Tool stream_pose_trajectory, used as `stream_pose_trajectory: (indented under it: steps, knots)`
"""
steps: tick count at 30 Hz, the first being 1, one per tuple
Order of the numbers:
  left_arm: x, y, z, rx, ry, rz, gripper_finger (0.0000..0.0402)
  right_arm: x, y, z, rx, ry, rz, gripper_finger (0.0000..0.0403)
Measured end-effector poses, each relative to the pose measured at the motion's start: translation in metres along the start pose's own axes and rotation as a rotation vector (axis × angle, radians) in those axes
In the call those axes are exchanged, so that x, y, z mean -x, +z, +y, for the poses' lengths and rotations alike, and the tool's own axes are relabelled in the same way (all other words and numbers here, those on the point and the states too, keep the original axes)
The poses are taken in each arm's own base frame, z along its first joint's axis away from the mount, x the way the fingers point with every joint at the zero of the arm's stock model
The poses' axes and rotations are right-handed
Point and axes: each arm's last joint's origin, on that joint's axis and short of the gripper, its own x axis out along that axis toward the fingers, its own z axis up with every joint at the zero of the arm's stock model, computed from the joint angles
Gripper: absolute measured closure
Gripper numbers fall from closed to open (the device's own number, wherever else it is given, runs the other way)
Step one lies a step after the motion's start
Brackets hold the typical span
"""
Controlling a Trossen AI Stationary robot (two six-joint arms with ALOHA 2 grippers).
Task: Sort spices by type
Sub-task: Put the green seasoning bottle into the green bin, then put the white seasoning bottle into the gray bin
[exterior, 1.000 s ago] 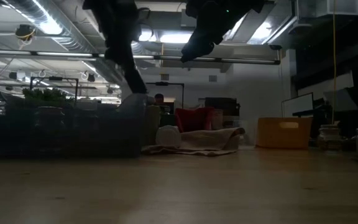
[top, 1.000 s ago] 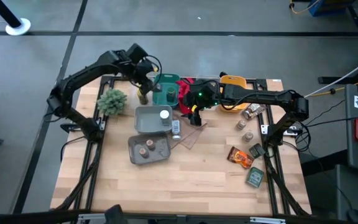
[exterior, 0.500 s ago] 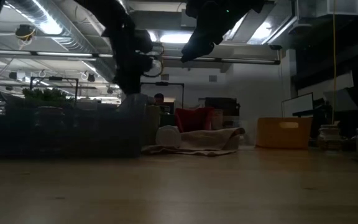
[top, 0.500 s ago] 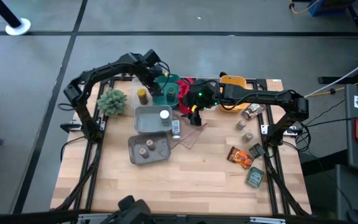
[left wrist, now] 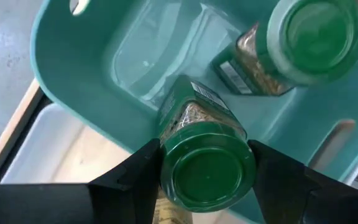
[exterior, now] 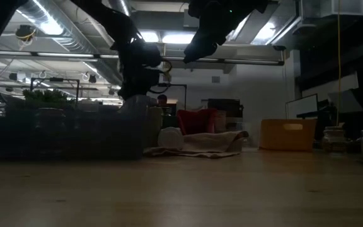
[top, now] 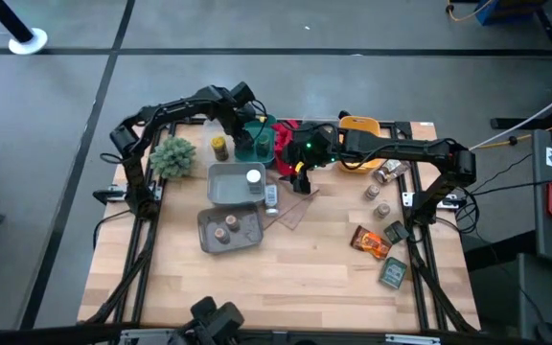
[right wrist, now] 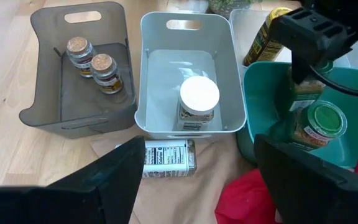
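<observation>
My left gripper (top: 246, 121) is over the teal bin (top: 260, 144) at the far middle of the table, shut on a green-lidded spice jar (left wrist: 207, 169). A second green-lidded jar (left wrist: 319, 37) stands in that bin. My right gripper (top: 301, 178) hangs open above the brown paper, beside the red cloth (top: 287, 144), holding nothing. A white-lidded jar (right wrist: 198, 99) stands in the light bin (right wrist: 157, 37). Two cork-topped jars (right wrist: 92, 62) stand in the dark grey bin (right wrist: 42, 112). A yellow-lidded jar (top: 219, 148) stands beside the plant (top: 172, 156). My left gripper pinches the green-lidded jar between its two fingers, one on each side of the jar just under the lid (left wrist: 166, 163). The fingers come from above, pointing down. The jar hangs below them, slightly tilted, over the teal bin's wall side (left wrist: 104, 93); whether its base touches the bin I cannot tell.
One jar lies on its side on the brown paper (right wrist: 166, 158). Loose jars (top: 378, 199) and another (top: 389, 171) sit at the table's right, near a yellow bin (top: 360, 129). An orange packet (top: 371, 241) and a dark green packet (top: 394, 273) lie near the right edge.
My left gripper has swung from beside the yellow-lidded jar toward the table's right and come lower, ending over the teal bin. The yellow-lidded jar, partly covered by the gripper before, now stands in plain view. My right arm has kept still.
</observation>
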Motion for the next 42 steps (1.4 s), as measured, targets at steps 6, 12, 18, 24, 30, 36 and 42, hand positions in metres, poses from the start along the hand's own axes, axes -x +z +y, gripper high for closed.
stream_pose_trajectory:
  steps: [6,12,18,24,30,36,42]
  knots:
    - [-0.002,0.005,-0.003,-0.031,0.008,-0.041,0.0205,0.000,0.000,0.000,0.000,0.000,0.001,0.0102]
    - [-0.003,0.006,-0.009,-0.047,0.036,-0.043,0.0179,0.000,0.000,0.000,0.000,0.001,0.000,0.0102]
    - [-0.004,0.006,-0.010,-0.054,0.052,-0.033,0.0139,0.000,0.000,0.000,-0.001,0.002,0.002,0.0102]
    - [0.007,0.014,-0.009,-0.096,0.059,-0.070,0.0134,0.000,0.000,0.000,-0.001,0.003,0.004,0.0102]
    - [0.034,0.025,-0.009,-0.113,0.063,-0.096,0.0133,0.000,-0.001,0.000,0.045,0.014,0.010,0.0102]
    - [0.069,0.019,-0.012,-0.112,0.031,-0.037,0.0133,0.000,-0.005,0.003,0.221,0.082,0.030,0.0102]
    - [0.098,0.009,-0.018,-0.102,-0.114,-0.147,0.0133,-0.001,-0.008,0.018,0.522,0.154,0.061,0.0102]
